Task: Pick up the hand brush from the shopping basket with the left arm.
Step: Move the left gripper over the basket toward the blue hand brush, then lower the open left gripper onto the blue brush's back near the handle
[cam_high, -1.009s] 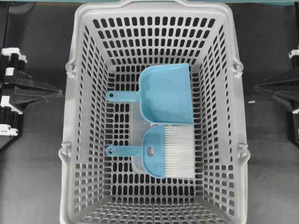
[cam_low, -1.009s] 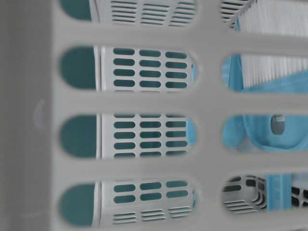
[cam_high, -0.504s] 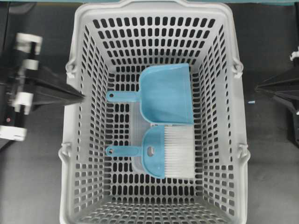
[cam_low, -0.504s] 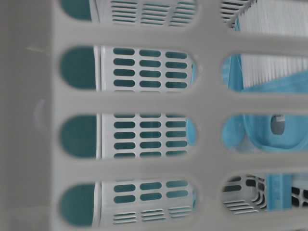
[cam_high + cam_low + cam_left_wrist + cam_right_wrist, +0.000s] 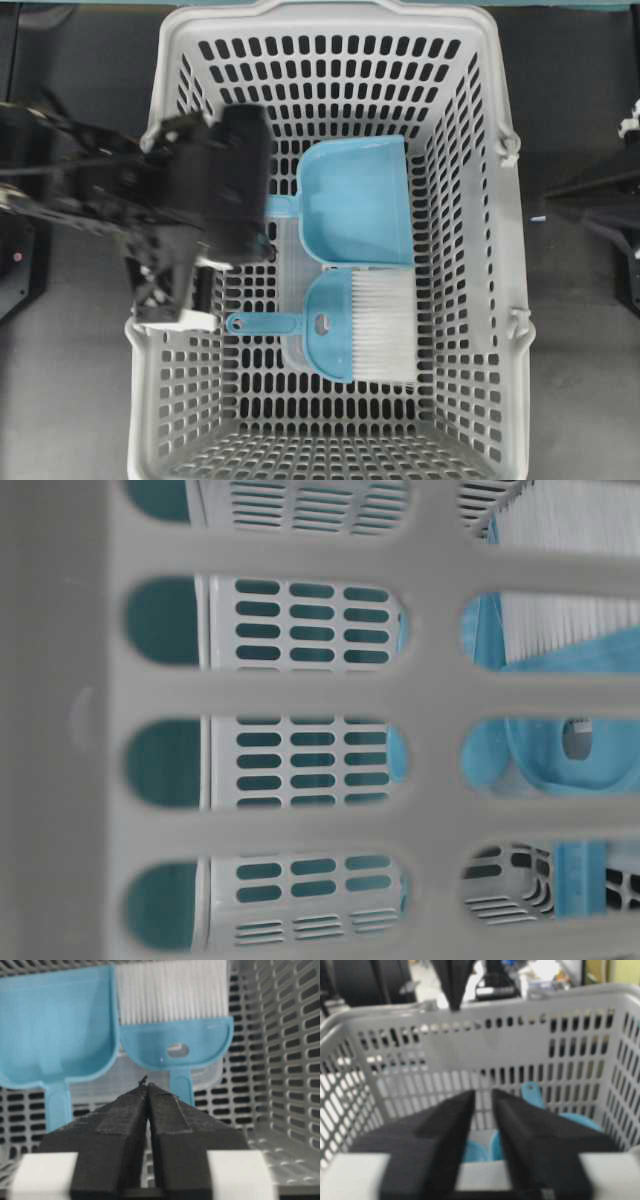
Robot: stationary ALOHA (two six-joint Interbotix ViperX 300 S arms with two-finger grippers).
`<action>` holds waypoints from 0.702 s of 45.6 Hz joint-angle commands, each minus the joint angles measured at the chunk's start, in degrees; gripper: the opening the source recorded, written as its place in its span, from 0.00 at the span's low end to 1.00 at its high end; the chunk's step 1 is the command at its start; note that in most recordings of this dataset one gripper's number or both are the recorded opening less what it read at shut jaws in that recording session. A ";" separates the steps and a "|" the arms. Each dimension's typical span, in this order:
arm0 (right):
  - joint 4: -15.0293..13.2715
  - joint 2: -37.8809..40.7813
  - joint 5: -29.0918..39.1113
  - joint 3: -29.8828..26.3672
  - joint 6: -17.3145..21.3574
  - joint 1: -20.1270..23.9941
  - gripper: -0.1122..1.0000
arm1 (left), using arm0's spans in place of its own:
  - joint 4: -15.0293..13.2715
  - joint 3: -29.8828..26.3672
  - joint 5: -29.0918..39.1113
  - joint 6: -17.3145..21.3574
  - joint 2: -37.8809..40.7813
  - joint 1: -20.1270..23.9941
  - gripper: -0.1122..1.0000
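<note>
The left gripper [image 5: 147, 1091] hangs above the shopping basket [image 5: 150, 400], over its left side in the overhead view, with its fingers [image 5: 115, 1125] pressed nearly together and nothing between them. Just beyond the fingertips, on the basket floor, lies the hand brush [image 5: 175, 1020]: its thin handle points back toward the fingers, slightly to their right, and its white bristles face away. To the left of the fingertips, beside the brush, lies the blue dustpan [image 5: 55, 1030], handle also pointing back. The right gripper [image 5: 482, 1097] sits outside the basket wall, its fingers [image 5: 445, 1125] a narrow gap apart and holding nothing.
</note>
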 commanded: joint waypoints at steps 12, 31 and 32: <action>0.09 0.18 -0.97 -1.14 -0.09 0.00 0.77 | 0.18 0.70 1.76 -3.78 6.33 -2.37 0.80; 0.09 0.18 -1.05 -0.26 -0.26 0.09 0.75 | 0.18 1.85 1.67 -8.00 15.82 -5.27 0.90; 0.09 0.18 -1.05 -0.09 -0.26 0.00 0.75 | 0.18 1.93 1.67 -8.35 16.17 -5.27 0.90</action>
